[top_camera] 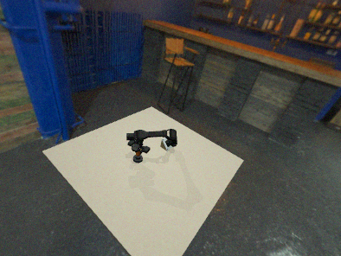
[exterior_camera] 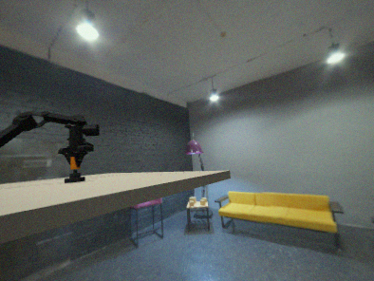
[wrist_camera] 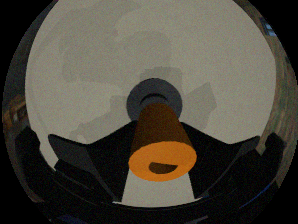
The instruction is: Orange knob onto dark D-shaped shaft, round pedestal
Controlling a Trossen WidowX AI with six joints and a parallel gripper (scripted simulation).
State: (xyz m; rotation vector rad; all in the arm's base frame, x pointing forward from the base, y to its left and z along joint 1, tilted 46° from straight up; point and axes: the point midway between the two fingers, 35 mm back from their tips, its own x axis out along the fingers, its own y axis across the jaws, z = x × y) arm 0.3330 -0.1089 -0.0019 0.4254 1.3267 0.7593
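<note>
End effector (wrist_camera: 157,192) clamped on orange knob (wrist_camera: 160,139) above round pedestal (wrist_camera: 154,96); misaligned flats would likely jam descent.

One arm (top_camera: 151,133), one orange knob (wrist_camera: 160,141), one pedestal (top_camera: 138,159), two bar seats (top_camera: 177,65), one yellow sofa (exterior_camera: 280,210), three ceiling lamps (exterior_camera: 86,30).

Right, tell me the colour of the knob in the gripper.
Orange; the knob shows best in the wrist view.

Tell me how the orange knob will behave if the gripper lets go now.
The orange knob is tall, tapered and held above the round pedestal by the gripper, so it would probably topple. Its round body suggests it may roll. It looks rigid, keeping shape between the fingers.
</note>
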